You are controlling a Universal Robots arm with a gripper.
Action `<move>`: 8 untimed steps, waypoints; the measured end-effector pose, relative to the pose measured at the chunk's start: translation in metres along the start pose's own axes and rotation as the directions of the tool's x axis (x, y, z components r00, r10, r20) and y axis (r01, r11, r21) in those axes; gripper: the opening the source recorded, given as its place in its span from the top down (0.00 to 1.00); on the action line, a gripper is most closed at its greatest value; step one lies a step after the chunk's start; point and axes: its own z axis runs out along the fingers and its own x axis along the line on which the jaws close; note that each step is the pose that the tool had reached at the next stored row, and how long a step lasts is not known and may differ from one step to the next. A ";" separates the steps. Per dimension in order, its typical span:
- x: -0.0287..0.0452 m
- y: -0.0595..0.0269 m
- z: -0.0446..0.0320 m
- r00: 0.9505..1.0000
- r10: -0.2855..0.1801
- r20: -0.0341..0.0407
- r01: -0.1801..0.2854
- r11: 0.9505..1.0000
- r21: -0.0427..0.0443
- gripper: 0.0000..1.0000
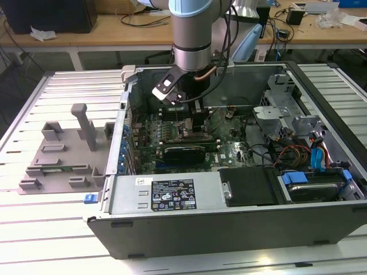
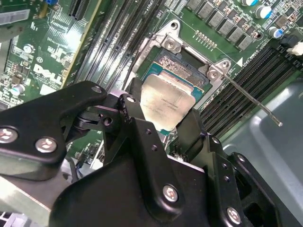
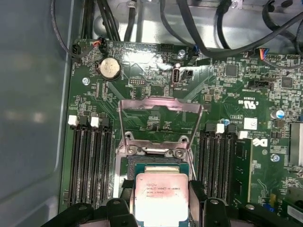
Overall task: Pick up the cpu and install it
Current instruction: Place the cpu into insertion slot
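Observation:
The cpu [image 2: 168, 100], a small square chip with a silver-grey top, is held between my gripper's [image 2: 163, 118] two black fingers [image 2: 134, 108], which are shut on its opposite edges. It hangs just over the open socket [image 2: 182, 66] on the green motherboard, partly covering it. In the first wrist view the cpu [image 3: 161, 196] sits over the socket [image 3: 155, 163], with the metal load plate [image 3: 158, 106] flipped up behind it. In the exterior view my gripper [image 1: 196, 117] reaches down inside the computer case [image 1: 172, 195].
The socket lever [image 2: 255, 101] sticks out toward the case wall. Memory slots [image 3: 90, 161] flank the socket on both sides. Cables [image 1: 287, 152] and drive cages fill the exterior view's right of the case. A grey plastic tray [image 1: 63, 152] with posts lies on the table at the exterior view's left.

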 end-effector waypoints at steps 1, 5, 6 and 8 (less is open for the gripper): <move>0.0005 -0.0007 0.0016 1.000 0.001 0.001 -0.001 1.000 0.000 0.46; 0.0010 -0.0020 0.0107 1.000 0.011 0.001 -0.011 1.000 0.001 0.46; 0.0011 -0.0021 0.0123 1.000 0.014 0.002 -0.014 1.000 0.002 0.46; 0.0011 -0.0023 0.0142 1.000 0.017 0.002 -0.017 1.000 0.002 0.46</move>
